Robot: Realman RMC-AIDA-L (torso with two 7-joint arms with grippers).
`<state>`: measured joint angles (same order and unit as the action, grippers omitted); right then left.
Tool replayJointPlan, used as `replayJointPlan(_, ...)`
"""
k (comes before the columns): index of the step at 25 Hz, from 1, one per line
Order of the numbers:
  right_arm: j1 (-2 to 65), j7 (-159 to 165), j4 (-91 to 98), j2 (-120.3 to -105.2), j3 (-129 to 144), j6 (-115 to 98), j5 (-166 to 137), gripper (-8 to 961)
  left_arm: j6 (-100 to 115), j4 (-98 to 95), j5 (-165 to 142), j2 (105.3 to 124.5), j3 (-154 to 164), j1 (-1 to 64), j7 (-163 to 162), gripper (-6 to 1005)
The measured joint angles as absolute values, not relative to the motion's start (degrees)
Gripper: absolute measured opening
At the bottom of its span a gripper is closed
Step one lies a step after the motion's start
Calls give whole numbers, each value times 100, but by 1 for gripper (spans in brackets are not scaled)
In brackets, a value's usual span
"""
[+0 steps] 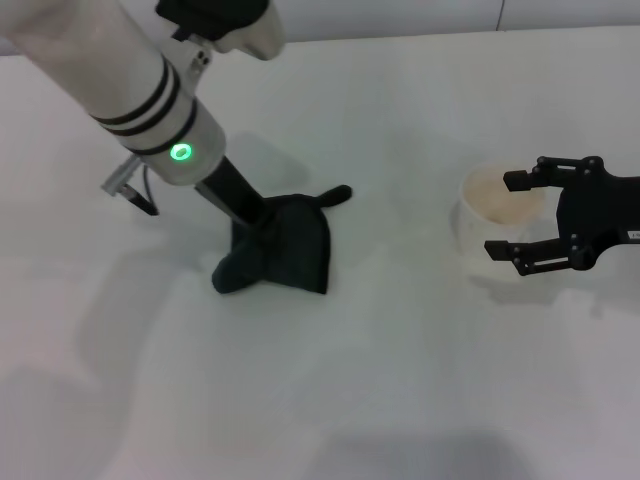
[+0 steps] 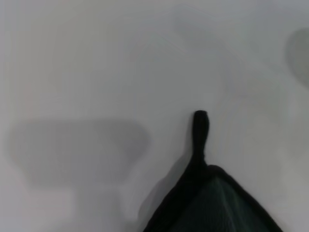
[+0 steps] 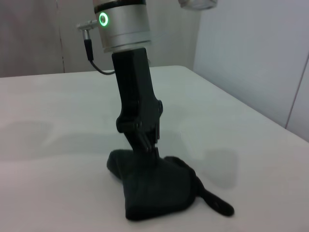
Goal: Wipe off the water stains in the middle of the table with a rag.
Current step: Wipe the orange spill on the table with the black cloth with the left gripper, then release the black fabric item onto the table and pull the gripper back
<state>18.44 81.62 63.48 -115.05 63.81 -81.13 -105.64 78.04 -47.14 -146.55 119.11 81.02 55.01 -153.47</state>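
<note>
In the head view, the left arm comes down from the upper left of the frame, a pale sleeve with two black bands and a glowing green ring, ending in a black left gripper (image 1: 252, 228) that is planted on the rag (image 1: 285, 252) a little left of the frame's centre. The dark cloth lies crumpled on the white table (image 1: 330, 400), bunched up at its lower left edge under the gripper, and its small loop (image 1: 335, 195) sticks out toward the upper right. The right wrist view shows this same gripper (image 3: 146, 145) from the side, fingers drawn together and pinching into the top of the rag (image 3: 157, 188), which spreads in a low heap on the table (image 3: 53, 193) with the loop (image 3: 215, 203) trailing off at the lower right of that frame. In the left wrist view only a corner of the rag (image 2: 217, 203) and its loop (image 2: 200, 126) appear at the bottom of the frame, lying flat on the table (image 2: 96, 58); that arm's own fingers are out of sight there. The water stains cannot be made out in any view; if they are present they lie under the cloth or are too faint to see. Farther right in the head view stands a translucent white cup (image 1: 492, 215) with a faint amber tint inside. At the right edge, the right gripper (image 1: 515, 215) hovers with its jaws spread wide above the right part of the cup, not closed on it.
</note>
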Motion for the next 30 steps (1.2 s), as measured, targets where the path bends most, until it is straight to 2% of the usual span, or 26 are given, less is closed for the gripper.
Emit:
replayJointPlan(15, 1840, 8158, 6354, -11505, 6337, -8134, -10564, 869, 7783, -4741, -15216, 11900, 7648, 5197, -15454, 120)
replayJointPlan(30, 1846, 8170, 6362, -11510, 6337, -8139, -10555, 869, 7788, -4756, -15481, 11908, 7389, 5185, -15365, 126)
